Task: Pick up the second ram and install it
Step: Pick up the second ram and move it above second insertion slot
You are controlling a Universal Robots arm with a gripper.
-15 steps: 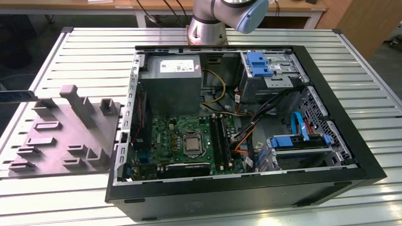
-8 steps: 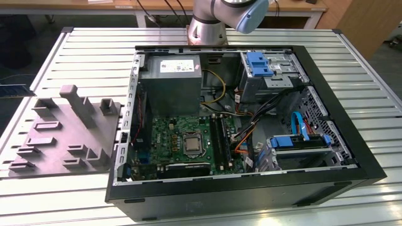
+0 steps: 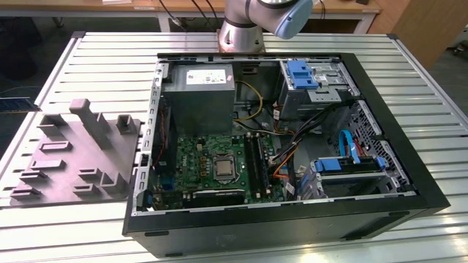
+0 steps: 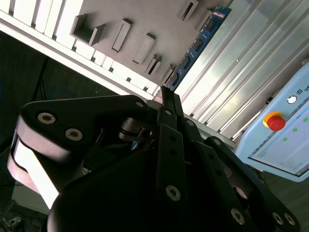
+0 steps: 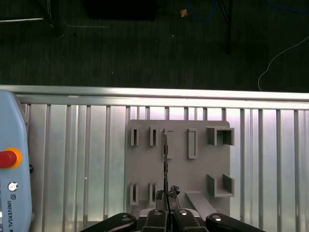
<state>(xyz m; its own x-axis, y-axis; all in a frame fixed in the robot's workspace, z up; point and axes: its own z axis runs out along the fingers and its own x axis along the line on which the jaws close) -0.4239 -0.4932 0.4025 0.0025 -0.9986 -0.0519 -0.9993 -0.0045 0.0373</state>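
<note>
While clamped shut on one end of the second ram [image 4: 198,43], hovers over the grey fixture [image 5: 178,174] on the tabletop [image 5: 96,159], well apart from the open computer case [image 3: 292,219]. Reads as the carry stage: past the pick-up, short of the install. Holds the stick edge-on in the first wrist view, jutting straight out from the hand [image 5: 167,195]. Calls, by this judgement, for lining the stick's contact edge with one of the long black slots [image 3: 257,159] on the motherboard [image 3: 197,150] and pressing down squarely.
</note>
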